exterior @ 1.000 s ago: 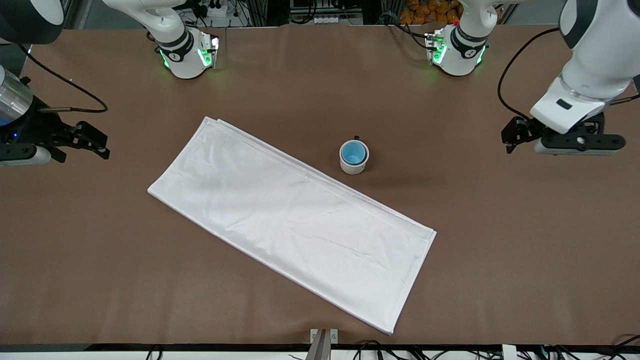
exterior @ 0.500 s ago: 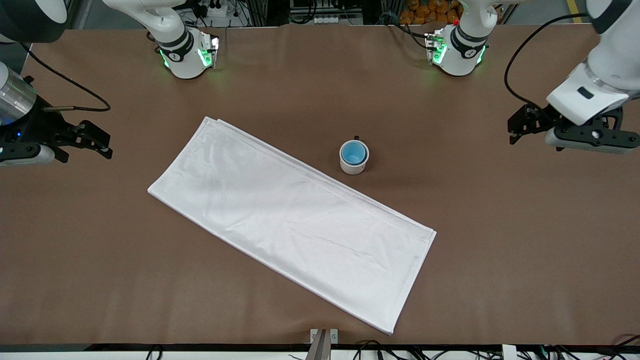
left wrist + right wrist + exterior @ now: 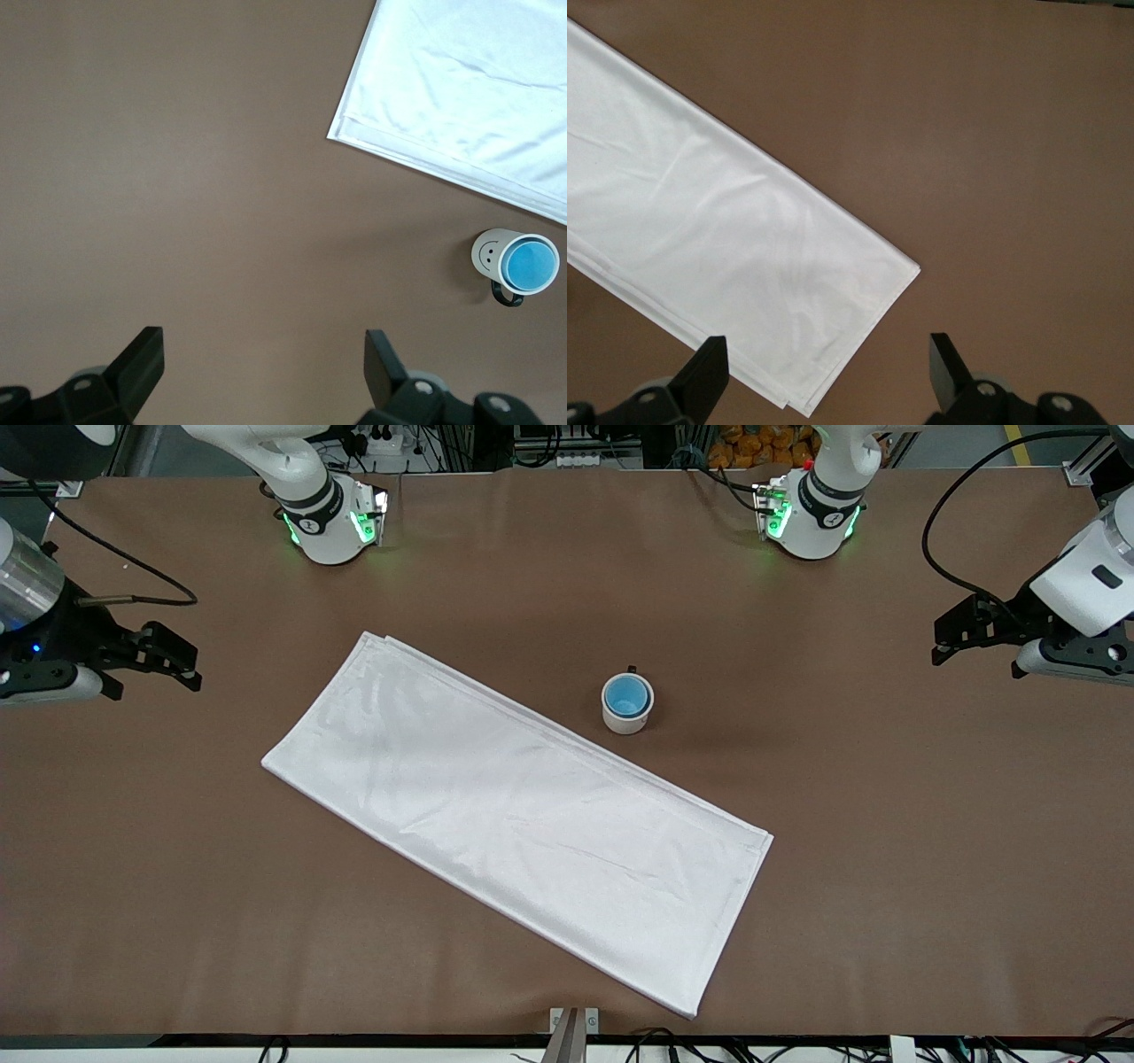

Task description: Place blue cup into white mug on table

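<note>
The left gripper (image 3: 941,627) has drawn back toward the right edge of the front view and a little upward in the frame since a second ago, and the right gripper (image 3: 182,662) has crept slightly up near the left edge. Nothing on the table (image 3: 886,886) has shifted.

Lowest in the frame, nearest the camera, lies the white cloth (image 3: 514,815), running from the bottom centre up to the upper left of the middle. Just above its long upper edge, a little right of centre, stands the white mug (image 3: 627,718) with the blue cup (image 3: 627,694) already nested inside it, upright, its rim showing within the mug's rim. Neither gripper touches them.

Higher up, both grippers hang over bare table at the frame's two sides, well apart from the mug, fingers spread wide and empty, as each wrist view shows.

Judging from this, the placement looks done and the arms are retreating.
</note>
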